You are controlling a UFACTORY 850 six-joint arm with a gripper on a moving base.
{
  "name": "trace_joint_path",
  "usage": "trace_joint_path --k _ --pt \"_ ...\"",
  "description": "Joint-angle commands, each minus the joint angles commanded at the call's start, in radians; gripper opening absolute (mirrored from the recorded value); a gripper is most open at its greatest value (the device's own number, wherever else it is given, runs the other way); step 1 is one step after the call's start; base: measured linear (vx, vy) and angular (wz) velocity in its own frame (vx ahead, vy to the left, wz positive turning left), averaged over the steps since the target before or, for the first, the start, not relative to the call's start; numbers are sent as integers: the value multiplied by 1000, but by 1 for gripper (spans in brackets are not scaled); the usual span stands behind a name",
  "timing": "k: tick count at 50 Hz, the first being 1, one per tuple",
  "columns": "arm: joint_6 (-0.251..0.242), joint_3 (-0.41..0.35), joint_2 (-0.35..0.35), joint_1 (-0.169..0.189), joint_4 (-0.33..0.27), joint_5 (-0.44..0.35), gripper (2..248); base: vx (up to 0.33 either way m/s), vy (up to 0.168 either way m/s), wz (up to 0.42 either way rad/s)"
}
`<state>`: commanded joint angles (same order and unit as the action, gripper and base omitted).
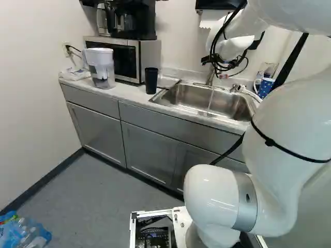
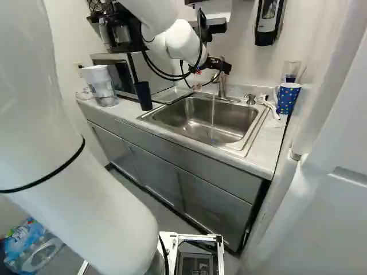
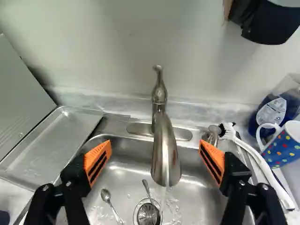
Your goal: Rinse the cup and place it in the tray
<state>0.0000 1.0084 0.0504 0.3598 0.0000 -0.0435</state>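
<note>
The blue bottle [image 3: 288,106] bears a pale label [image 3: 272,111], unreadable here.

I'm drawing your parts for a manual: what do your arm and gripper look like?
The arm is smooth, rounded and white, with a grey collar low down, a thin black strap and black cables looping near the wrist. The gripper is black, its two orange pads marked with dark slots.

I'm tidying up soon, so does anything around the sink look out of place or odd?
Water runs from the faucet with nothing being rinsed, which seems wasteful; a metal utensil lies partly over the drain, an odd resting place.
</note>
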Motion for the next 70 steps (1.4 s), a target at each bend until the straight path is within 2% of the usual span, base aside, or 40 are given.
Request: trace_joint_path --k 44,70 --pt "0 -85 89 20 0 282 247 0 0 0" --pt "0 -92 97 22 0 293 247 0 0 0"
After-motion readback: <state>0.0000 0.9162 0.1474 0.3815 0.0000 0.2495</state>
